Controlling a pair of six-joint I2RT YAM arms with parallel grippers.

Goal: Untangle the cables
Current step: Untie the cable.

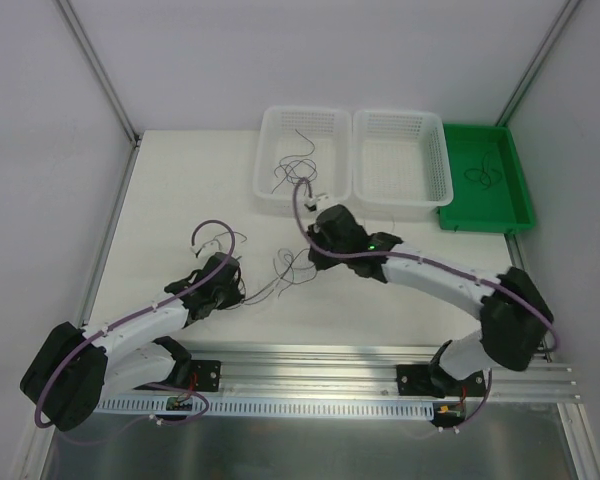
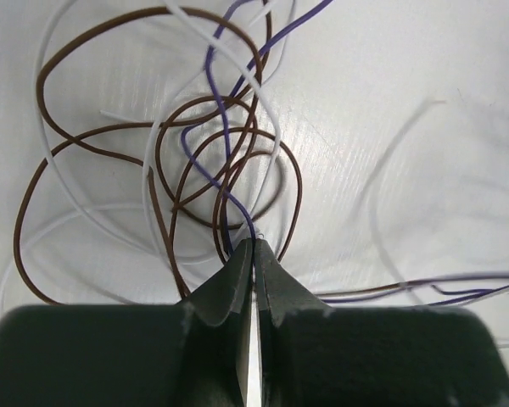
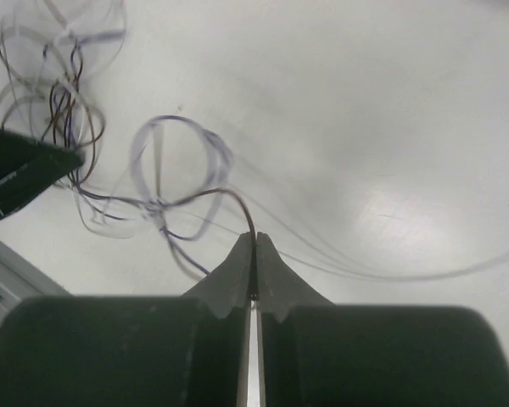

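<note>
The cables (image 1: 283, 272) are a loose tangle of thin brown, white and purple wires lying on the white table between my two grippers. In the left wrist view the tangle (image 2: 205, 151) loops just beyond my left gripper (image 2: 254, 244), which is shut, with a purple and a brown strand running into its tips. My right gripper (image 3: 254, 238) is shut on a brown wire (image 3: 229, 199) that arcs left towards the tangle (image 3: 55, 102). From above, the left gripper (image 1: 236, 288) sits left of the tangle and the right gripper (image 1: 315, 252) right of it.
Two white baskets stand at the back: the left basket (image 1: 270, 185) holds a few thin wires (image 1: 295, 165), and the right basket (image 1: 428, 195) is beside it. A green tray (image 1: 515, 205) at the far right holds one curled wire (image 1: 483, 175). A metal rail (image 1: 380, 360) runs along the near edge.
</note>
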